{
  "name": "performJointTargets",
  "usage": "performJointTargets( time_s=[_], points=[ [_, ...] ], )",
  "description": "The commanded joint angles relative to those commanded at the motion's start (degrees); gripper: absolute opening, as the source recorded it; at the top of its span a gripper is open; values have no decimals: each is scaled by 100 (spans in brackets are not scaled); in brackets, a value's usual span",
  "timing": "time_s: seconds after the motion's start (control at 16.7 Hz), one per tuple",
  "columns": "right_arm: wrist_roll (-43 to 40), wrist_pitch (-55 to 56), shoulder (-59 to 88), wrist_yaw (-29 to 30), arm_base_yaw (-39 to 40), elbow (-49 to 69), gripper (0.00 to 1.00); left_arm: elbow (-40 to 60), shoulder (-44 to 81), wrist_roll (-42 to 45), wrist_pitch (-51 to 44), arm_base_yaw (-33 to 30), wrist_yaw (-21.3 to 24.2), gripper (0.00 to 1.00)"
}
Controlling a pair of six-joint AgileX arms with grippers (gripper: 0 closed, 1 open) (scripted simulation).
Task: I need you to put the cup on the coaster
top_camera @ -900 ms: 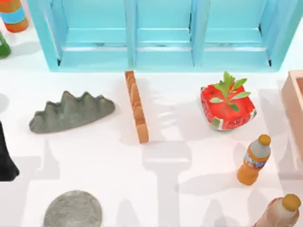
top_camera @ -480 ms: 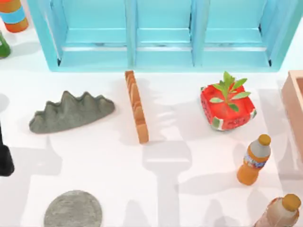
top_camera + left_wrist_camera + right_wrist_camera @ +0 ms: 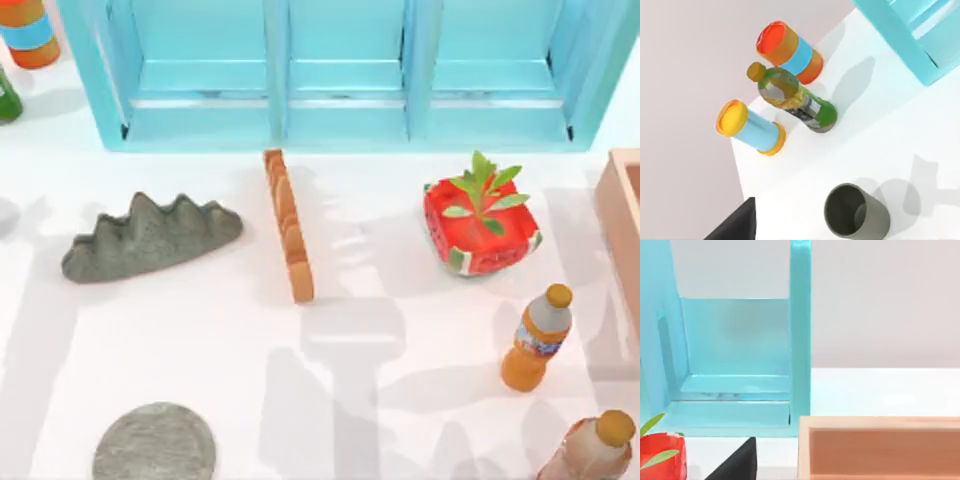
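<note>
The cup (image 3: 856,211), a small plain grey cylinder, stands upright with its mouth open in the left wrist view, near the table's left side. A dark part of my left gripper (image 3: 735,225) sits beside it, apart from it and not holding it. The coaster (image 3: 154,442), a flat mottled grey disc, lies at the front left of the table in the top view, with nothing on it. A dark part of my right gripper (image 3: 735,462) hangs near the wooden box (image 3: 880,447) at the table's right.
A blue shelf unit (image 3: 340,75) spans the back. A jagged grey lump (image 3: 150,238), an orange ridged strip (image 3: 289,225), a watermelon planter (image 3: 480,225) and two orange bottles (image 3: 535,338) stand mid-table. Striped containers (image 3: 789,50) and a green bottle (image 3: 795,97) crowd the far left corner.
My left arm's black shape at the top view's left edge has slid out of that view to the left. Only its shadow has shifted on the table; the objects have not moved.
</note>
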Motion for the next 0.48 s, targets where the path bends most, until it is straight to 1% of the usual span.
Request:
performJointTargets(
  time_s=[0.3, 0.48],
  points=[
    [0, 0, 0, 0, 0, 0, 100, 2935, 3261, 2625, -1934, 247, -165, 100],
    [0, 0, 0, 0, 0, 0, 100, 4373, 4915, 3913, -3054, 480, -203, 100]
  ],
)
